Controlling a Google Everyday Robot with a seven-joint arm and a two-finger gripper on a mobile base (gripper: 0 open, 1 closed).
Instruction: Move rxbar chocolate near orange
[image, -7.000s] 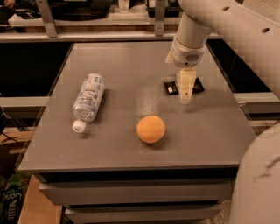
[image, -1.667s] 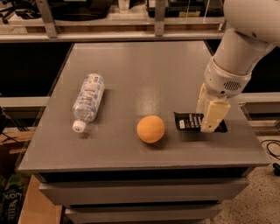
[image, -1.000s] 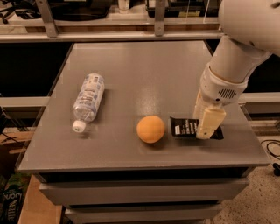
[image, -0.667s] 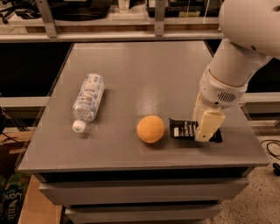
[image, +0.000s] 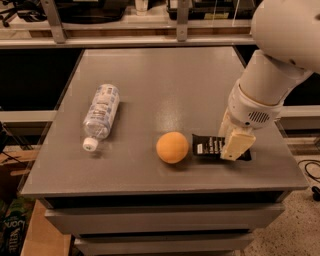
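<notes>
The rxbar chocolate (image: 207, 147), a flat black wrapper with white lettering, lies on the grey table (image: 170, 90) just right of the orange (image: 172, 147), almost touching it. The orange is round and sits near the table's front edge. My gripper (image: 234, 148) comes down from the white arm at the upper right and covers the bar's right half, with its cream-coloured fingers (image: 237, 144) pointing down at the table.
A clear plastic water bottle (image: 101, 113) with a white cap lies on its side at the table's left. The table's front edge is close below the orange and bar. Shelving rails run behind the table.
The gripper has brought the rxbar from the table's back right to the front, then leftward until it lies right beside the orange. The orange and bottle have not moved.
</notes>
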